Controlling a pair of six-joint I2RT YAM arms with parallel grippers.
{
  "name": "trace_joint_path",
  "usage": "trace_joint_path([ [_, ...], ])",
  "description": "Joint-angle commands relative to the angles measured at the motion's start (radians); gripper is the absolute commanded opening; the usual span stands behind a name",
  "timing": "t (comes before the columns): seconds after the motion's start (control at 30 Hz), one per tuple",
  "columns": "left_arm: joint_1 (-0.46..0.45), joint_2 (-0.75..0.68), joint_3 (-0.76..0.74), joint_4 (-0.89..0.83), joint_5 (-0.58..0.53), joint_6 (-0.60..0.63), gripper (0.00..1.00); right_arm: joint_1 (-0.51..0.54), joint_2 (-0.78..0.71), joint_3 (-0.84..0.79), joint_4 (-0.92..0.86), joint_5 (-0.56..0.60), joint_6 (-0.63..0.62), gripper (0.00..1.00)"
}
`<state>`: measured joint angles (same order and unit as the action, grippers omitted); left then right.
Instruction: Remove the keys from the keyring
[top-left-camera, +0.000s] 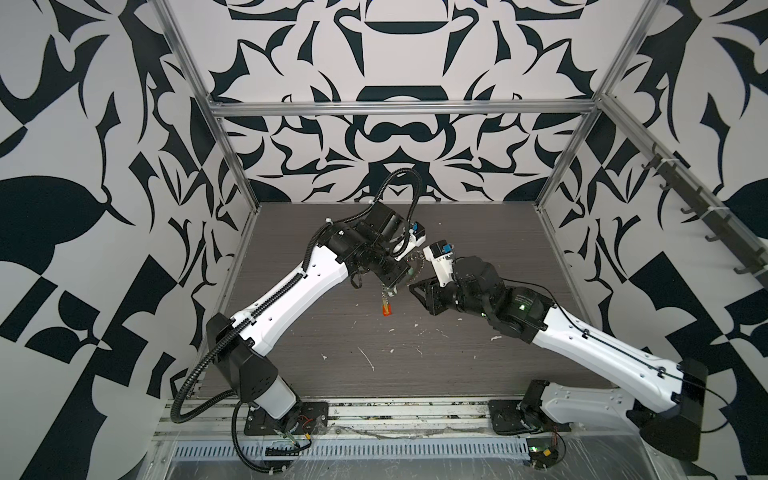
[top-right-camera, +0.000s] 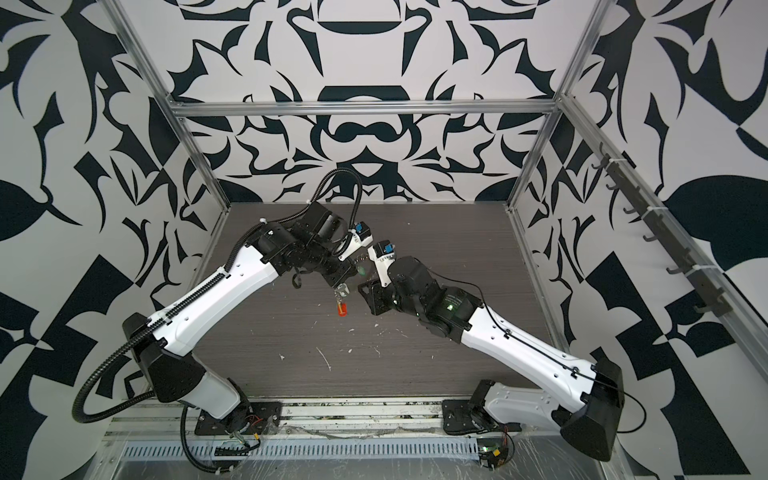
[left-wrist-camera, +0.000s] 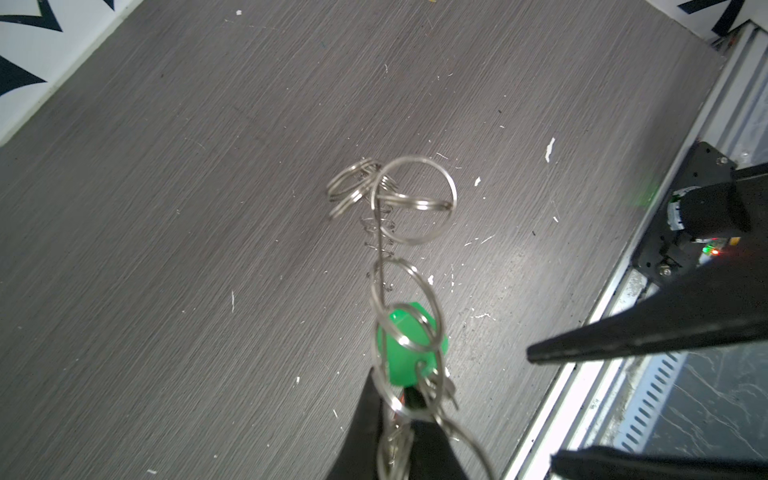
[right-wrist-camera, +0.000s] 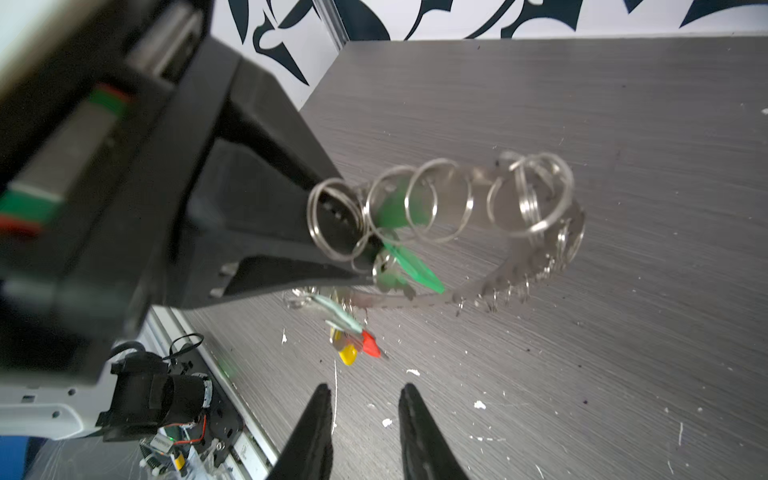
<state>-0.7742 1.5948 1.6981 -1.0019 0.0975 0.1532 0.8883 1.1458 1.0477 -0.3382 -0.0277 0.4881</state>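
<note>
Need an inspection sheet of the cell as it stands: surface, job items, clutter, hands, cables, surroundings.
Surface: grey wood-grain table.
Job's things: keyring held in the air above the table; keys not yet off it, hanging with a green tag, red tag and yellow tag.
Clutter: white scraps scattered over the near half of the table.
Hands: left hand shut on the keyring; right hand open, empty, close beside it.
Cables: black ribbed hose along the left arm, looped at its base; thin black cable along the right arm.
Surroundings: black-and-white patterned walls, metal frame, hook rail on the right.
</note>
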Motion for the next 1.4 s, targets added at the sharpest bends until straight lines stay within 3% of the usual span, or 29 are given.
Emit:
trace_joint_path([
  [0.0, 0.004, 0.007, 0.039, -0.044, 0.048, -0.008, 0.0, 0.009, 0.011, 0.012, 0.052, 0.048, -0.038, 0.32],
  [0.6, 0.004, 0.021, 0.066, -0.093, 0.111, 0.015, 0.0, 0.02, 0.059, 0.049, 0.06, 0.107, -0.108, 0.24],
  [1.03, 0.004, 0.024, 0.075, -0.118, 0.169, 0.016, 0.0, 0.021, 0.047, 0.029, 0.097, 0.119, -0.115, 0.27],
  [1.37, 0.004, 0.028, 0.087, -0.141, 0.211, 0.022, 0.0, 0.021, 0.048, 0.041, 0.096, 0.19, -0.15, 0.28],
])
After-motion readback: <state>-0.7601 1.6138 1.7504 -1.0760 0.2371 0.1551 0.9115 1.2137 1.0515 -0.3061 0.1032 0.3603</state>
